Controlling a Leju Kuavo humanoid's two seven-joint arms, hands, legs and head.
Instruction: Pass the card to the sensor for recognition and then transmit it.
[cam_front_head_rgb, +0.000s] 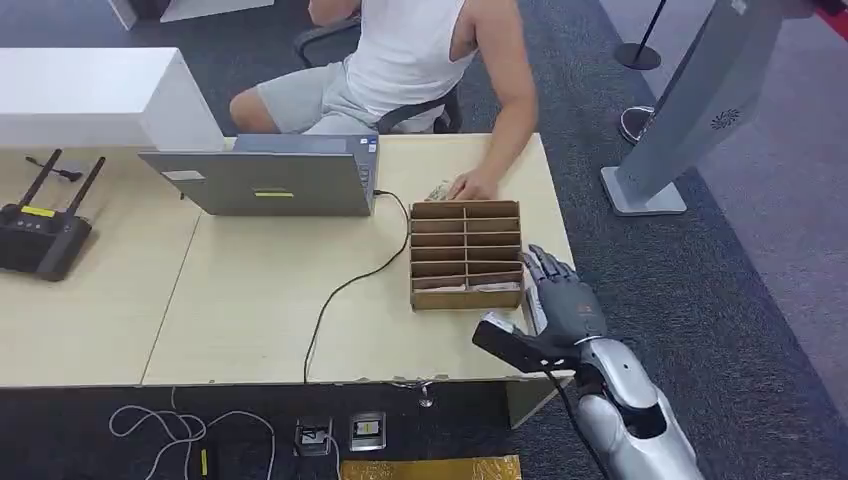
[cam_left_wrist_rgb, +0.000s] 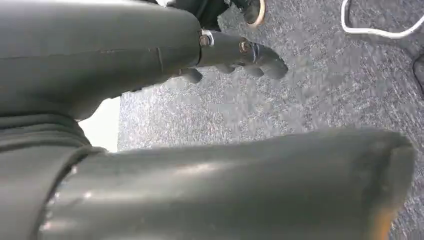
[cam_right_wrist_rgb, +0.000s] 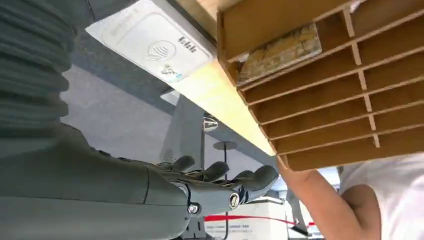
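The robot's right hand is hovering over the right end of the light wood desk, just to the right of the wooden card rack with the slotted rows. Its fingers are stretched out and spread a bit, with nothing in them. There's a white card reader lying flat on the desk by the near corner of the rack; from up top you can just see its pale edge poking out beside the thumb.

The card, a patterned yellowish one, is sitting in one of the rack's front slots on the side nearest the reader, leaning against a divider. Nobody's holding it.

The left hand is hanging down over grey carpet, fingers loosely curled and not holding anything.

A person in a white sleeveless top sits on the far side of the desk with one hand resting on the desktop just behind the rack. There's also a grey laptop with a black cable trailing across the desk and off the front edge, and a black router with two antennas way off to the left.
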